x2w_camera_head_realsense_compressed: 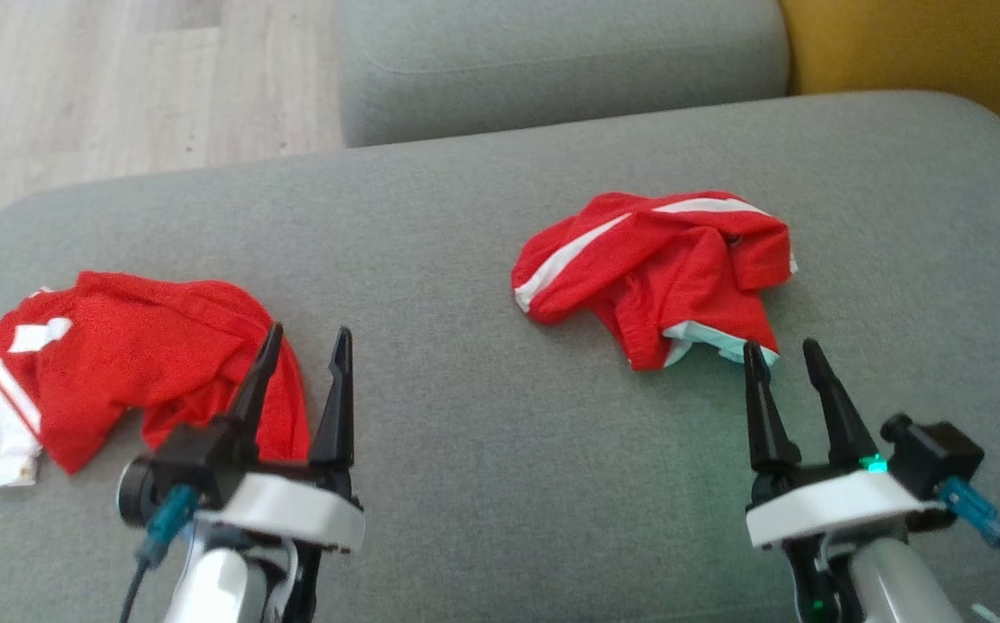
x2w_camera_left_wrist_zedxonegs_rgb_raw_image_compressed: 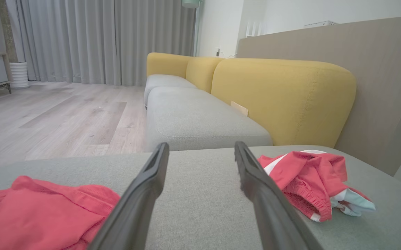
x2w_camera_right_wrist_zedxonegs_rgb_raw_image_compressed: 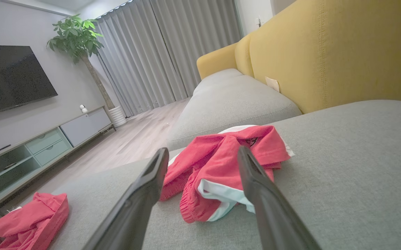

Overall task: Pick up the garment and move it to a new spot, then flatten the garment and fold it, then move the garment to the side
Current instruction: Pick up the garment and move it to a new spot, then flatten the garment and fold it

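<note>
Spread, empty left gripper [x2w_camera_head_realsense_compressed: 309, 331] over cushion [x2w_camera_head_realsense_compressed: 465, 285], fingers at right edge of jersey [x2w_camera_head_realsense_compressed: 119, 363]; contact unclear. Rest of jersey bunched off to its left. Spread, empty right gripper [x2w_camera_head_realsense_compressed: 781, 346] well apart, tips just short of other garment [x2w_camera_head_realsense_compressed: 664, 268].

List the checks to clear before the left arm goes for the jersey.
1. Left gripper open, holding nothing: ok.
2. Right gripper open, holding nothing: ok.
3. Jersey, the one with the white striped sleeve, lies on the grey cushion by the left gripper: ok.
4. Smaller red garment lies apart from it, near the right gripper: ok.
5. Jersey flat: not ok, it is crumpled.
6. Left fingers apart from the jersey: cannot tell, one overlaps it in the head view.
</note>
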You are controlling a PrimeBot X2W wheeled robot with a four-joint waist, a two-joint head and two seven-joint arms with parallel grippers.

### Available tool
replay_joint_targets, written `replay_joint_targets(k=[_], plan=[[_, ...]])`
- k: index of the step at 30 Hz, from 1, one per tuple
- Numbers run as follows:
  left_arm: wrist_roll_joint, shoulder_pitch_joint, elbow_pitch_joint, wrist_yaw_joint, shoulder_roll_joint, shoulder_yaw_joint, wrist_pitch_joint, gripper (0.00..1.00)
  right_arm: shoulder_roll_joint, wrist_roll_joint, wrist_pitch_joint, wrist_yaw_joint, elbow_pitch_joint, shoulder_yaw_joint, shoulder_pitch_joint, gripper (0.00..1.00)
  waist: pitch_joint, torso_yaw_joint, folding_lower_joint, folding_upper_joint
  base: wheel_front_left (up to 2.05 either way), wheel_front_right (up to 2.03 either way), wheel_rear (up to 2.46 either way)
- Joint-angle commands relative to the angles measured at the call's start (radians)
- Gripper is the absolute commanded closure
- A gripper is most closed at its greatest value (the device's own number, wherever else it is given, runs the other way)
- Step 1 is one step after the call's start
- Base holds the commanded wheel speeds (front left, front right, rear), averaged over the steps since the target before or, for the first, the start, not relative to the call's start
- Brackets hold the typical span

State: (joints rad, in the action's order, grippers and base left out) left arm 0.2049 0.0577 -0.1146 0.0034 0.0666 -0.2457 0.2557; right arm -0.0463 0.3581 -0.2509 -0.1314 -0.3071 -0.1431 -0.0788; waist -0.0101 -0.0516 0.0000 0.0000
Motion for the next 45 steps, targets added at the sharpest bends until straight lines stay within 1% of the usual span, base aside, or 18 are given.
replay_joint_targets(k=[1,4,8,12,16,20,24,25,31,34,38,42,43,44,45], plan=[[-0.012,0.017,0.048,0.003,-0.001,0.042,0.006,0.00,-0.004,-0.007,-0.011,0.001,0.034,-0.017,-0.002,0.00,-0.011,0.012,0.0000,0.0000,0.00,0.00,0.00],[-0.022,-0.025,0.064,0.010,-0.009,0.052,0.006,0.00,-0.004,0.013,-0.011,0.001,0.032,-0.015,0.012,0.00,-0.016,0.016,0.0000,0.0000,0.00,0.00,0.00],[-0.029,-0.055,0.067,0.005,-0.014,0.052,0.006,0.00,-0.004,0.016,-0.011,0.001,0.031,-0.005,0.023,0.00,-0.016,0.023,0.0000,0.0000,0.00,0.00,0.00],[-0.025,-0.050,0.067,0.001,-0.016,0.050,0.006,0.00,-0.004,0.007,-0.011,0.001,0.029,-0.003,0.026,0.00,-0.010,0.037,0.0000,0.0000,0.00,0.00,0.00],[-0.014,-0.033,0.066,0.000,-0.016,0.026,0.006,0.00,-0.004,-0.012,-0.011,0.001,0.024,-0.005,0.014,0.00,0.002,0.059,0.0000,0.0000,0.00,0.00,0.00],[-0.008,-0.024,0.061,-0.002,-0.016,-0.002,0.006,0.00,-0.004,-0.048,-0.008,0.001,-0.012,-0.012,-0.013,0.00,0.019,0.092,0.0000,0.0000,0.00,0.00,0.00],[-0.002,-0.012,0.057,-0.001,-0.016,-0.023,0.006,0.00,-0.004,-0.083,0.023,0.001,-0.074,-0.012,-0.060,0.00,0.048,0.130,0.0000,0.0000,0.00,0.00,0.00],[-0.002,-0.012,0.057,-0.001,-0.016,-0.023,0.006,0.00,-0.004,-0.083,0.023,0.001,-0.074,-0.012,-0.060,0.00,0.048,0.130,0.0000,0.0000,0.00,0.00,0.00],[0.004,0.009,0.051,-0.002,-0.016,-0.049,0.006,0.00,-0.004,-0.131,0.067,0.001,-0.214,0.017,-0.137,0.00,0.086,0.186,0.0000,0.0000,0.00,0.00,0.00],[0.007,0.019,0.050,-0.001,-0.016,-0.059,0.006,0.00,-0.004,-0.161,0.072,0.001,-0.283,0.045,-0.177,0.00,0.102,0.209,0.0000,0.0000,0.00,0.00,0.00],[0.012,0.030,0.049,0.003,-0.016,-0.067,0.006,0.00,-0.004,-0.156,0.071,0.001,-0.374,0.085,-0.227,0.00,0.120,0.232,0.0000,0.0000,0.00,0.00,0.00],[0.016,0.040,0.050,0.006,-0.016,-0.076,0.006,0.00,-0.004,-0.168,0.053,0.001,-0.447,0.097,-0.274,0.00,0.133,0.245,0.0000,0.0000,0.00,0.00,0.00],[0.016,0.041,0.049,0.007,-0.016,-0.077,0.006,0.00,-0.004,-0.165,0.048,0.001,-0.462,0.093,-0.284,0.19,0.135,0.247,0.0000,0.0000,0.00,0.00,0.00],[0.017,0.043,0.048,0.008,-0.016,-0.078,0.006,0.00,-0.004,-0.163,0.043,0.001,-0.476,0.088,-0.293,0.99,0.136,0.248,0.0000,0.0000,0.00,0.00,0.00],[0.018,0.044,0.048,0.009,-0.016,-0.079,0.006,0.00,-0.004,-0.161,0.037,0.001,-0.486,0.077,-0.301,1.00,0.136,0.248,0.0000,0.0000,0.00,0.00,0.00]])
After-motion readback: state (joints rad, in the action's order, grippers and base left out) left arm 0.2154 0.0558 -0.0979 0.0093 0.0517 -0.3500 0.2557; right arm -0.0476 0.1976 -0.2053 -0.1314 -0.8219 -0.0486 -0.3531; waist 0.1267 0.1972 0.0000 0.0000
